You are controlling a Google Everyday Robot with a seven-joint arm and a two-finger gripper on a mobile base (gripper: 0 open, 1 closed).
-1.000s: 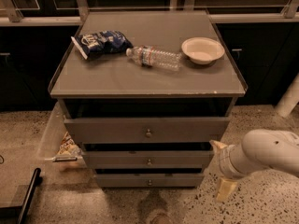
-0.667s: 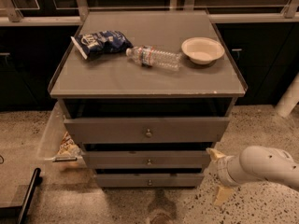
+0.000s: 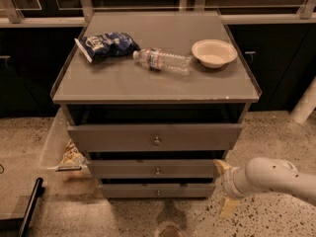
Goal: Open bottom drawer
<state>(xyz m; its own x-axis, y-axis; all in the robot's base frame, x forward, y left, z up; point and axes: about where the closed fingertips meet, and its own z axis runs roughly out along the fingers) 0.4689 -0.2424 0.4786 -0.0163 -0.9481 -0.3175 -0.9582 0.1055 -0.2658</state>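
A: Entry one, gripper [image 3: 225, 186]?
B: Just off the cabinet's [image 3: 148, 83] lower right corner. Fingers spread apart, nothing between them.
A: Entry two, bottom drawer [image 3: 128, 190]?
B: Lowest of the cabinet's three grey fronts, round knob [image 3: 158, 193] at centre, the gripper clear of that knob.
A: Cabinet top?
B: One blue chip bag [image 3: 106, 44], one bottle [image 3: 163, 60] on its side, one bowl [image 3: 214, 52].
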